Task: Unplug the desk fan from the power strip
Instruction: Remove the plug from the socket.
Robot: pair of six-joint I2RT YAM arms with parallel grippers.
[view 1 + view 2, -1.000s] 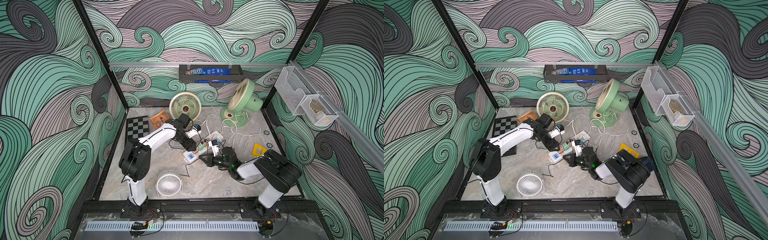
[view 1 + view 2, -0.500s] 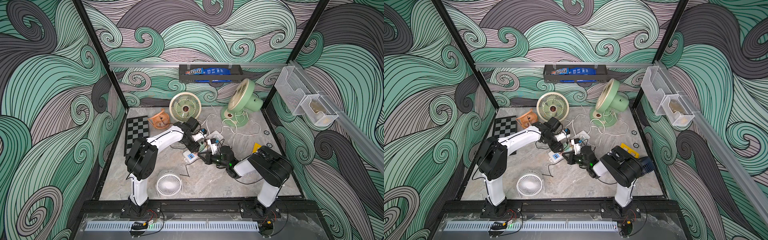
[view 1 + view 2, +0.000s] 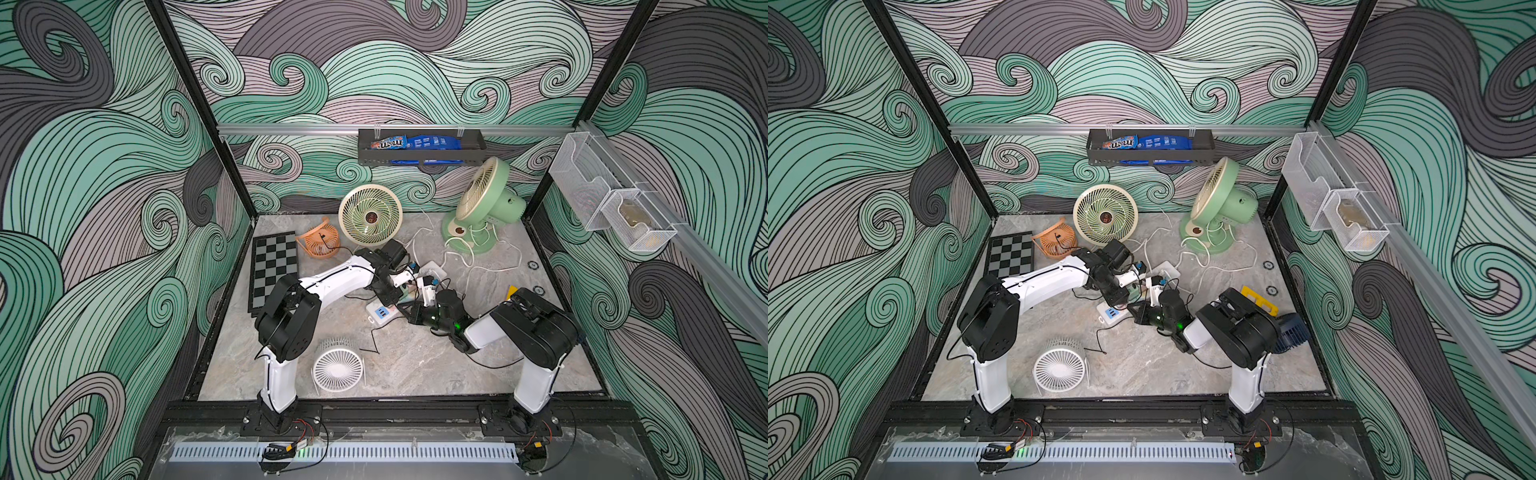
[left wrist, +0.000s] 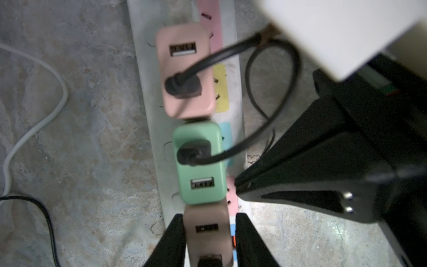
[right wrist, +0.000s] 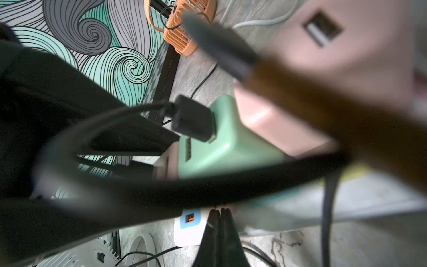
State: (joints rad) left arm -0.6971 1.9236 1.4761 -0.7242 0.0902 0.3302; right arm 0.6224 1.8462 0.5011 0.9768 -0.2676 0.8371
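Note:
The power strip lies on the marble floor, its blue USB end toward the front. A pink adapter, a green adapter and a beige-pink adapter stand plugged in a row, each with a black cable. My left gripper straddles the beige-pink adapter: one finger touches it, and a thin gap shows at the other. My right gripper is shut on nothing, its tip pressed on the strip beside the USB end. Which desk fan each cable runs to is hidden.
A cream fan, a green fan and an orange fan stand at the back. A white fan lies in front and a chessboard at the left. White cords loop across the floor behind the strip.
My left arm has swung right over the strip and its jaws have narrowed around the beige-pink adapter. My right gripper has edged forward onto the strip, still shut.

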